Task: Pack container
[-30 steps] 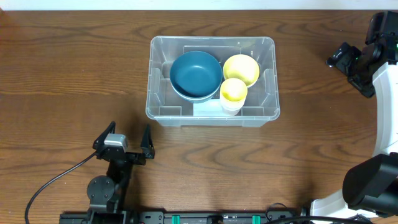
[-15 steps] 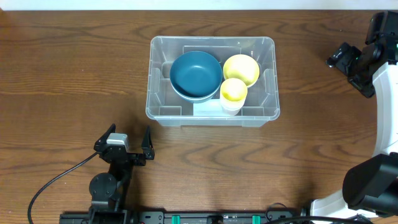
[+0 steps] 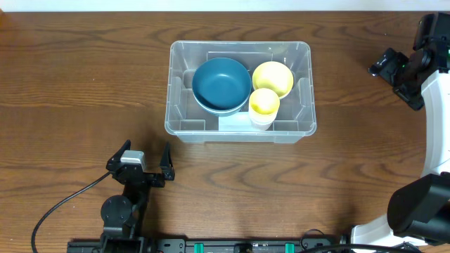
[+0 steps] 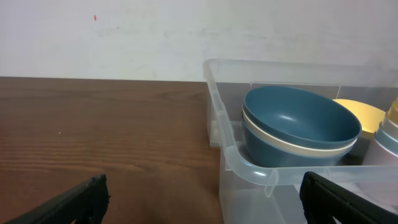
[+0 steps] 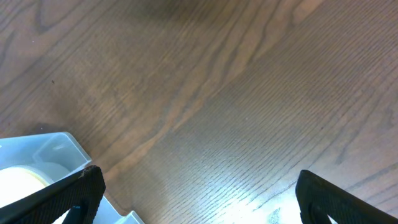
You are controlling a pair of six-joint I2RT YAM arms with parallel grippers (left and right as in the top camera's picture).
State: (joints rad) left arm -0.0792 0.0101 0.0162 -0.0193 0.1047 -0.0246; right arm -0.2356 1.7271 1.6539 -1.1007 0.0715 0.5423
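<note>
Clear plastic container (image 3: 239, 45) is sitting mid-tabletop, holding a blue bowl (image 3: 221, 83). Left end effector (image 3: 146, 151), nearer, and right end effector (image 5: 198, 190), far right, are gaping wide, empty; advancing low risks shoving the container's rim.

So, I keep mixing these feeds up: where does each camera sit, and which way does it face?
Overhead: above the table, looking down on the container; left gripper and right gripper show.
Left wrist: low, level, facing the container's corner and blue bowl; own fingertips at bottom corners.
Right wrist: tilted down at the table; own fingertips, plus a container corner.
Shared: all three see the container.
</note>
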